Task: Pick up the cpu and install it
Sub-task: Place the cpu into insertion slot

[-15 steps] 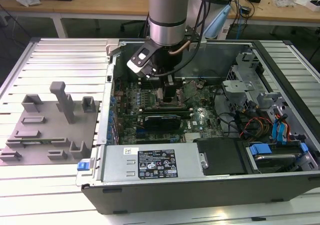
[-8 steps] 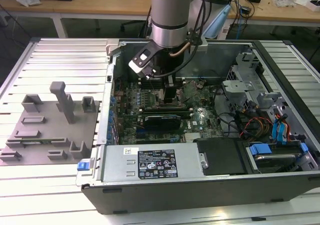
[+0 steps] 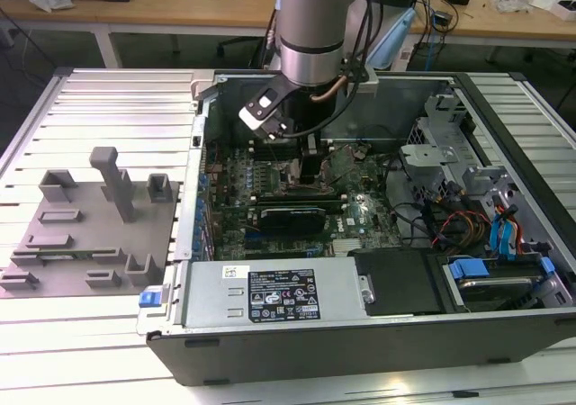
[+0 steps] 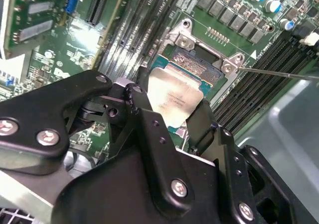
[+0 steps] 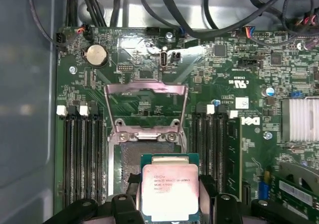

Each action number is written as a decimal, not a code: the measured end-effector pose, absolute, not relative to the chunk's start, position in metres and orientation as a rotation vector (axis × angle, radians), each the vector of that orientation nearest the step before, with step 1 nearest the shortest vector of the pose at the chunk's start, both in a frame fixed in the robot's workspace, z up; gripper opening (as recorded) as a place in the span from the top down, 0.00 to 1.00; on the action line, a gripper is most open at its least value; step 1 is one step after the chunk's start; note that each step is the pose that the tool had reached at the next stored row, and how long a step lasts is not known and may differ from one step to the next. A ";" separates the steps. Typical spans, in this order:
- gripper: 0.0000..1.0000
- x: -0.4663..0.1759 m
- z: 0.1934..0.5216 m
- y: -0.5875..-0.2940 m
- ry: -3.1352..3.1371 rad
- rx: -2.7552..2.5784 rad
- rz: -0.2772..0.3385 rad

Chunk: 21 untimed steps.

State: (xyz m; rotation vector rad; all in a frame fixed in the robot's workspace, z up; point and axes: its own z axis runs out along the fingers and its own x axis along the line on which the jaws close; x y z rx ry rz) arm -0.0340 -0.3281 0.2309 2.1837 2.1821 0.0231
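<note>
The cpu (image 5: 169,191), a flat square chip with a silvery top and teal-green rim, sits between my gripper's black fingers (image 5: 124,204) in both wrist views. My gripper (image 5: 172,206) is shut on the cpu (image 4: 172,97), gripping it by two opposite edges. The chip hangs just over the near part of the dark metal-framed socket (image 5: 144,152), whose load plate (image 5: 147,109) is flipped open. In the exterior view the arm reaches down into the open computer case (image 3: 360,342), with the gripper (image 3: 309,166) low over the motherboard.
Memory slots (image 5: 82,154) flank the socket on both sides. A coin cell (image 5: 96,56) and cables lie beyond it, and a finned heatsink (image 5: 299,117) stands to one side. The power supply (image 3: 279,292), drive cage (image 3: 441,162) and a grey fixture plate (image 3: 85,234) surround the work area.
</note>
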 end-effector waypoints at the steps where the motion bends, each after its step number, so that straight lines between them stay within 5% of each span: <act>1: 0.45 -0.033 0.228 -0.325 2.177 2.189 0.023; 21: 0.45 -0.033 0.208 -0.312 2.184 2.161 0.000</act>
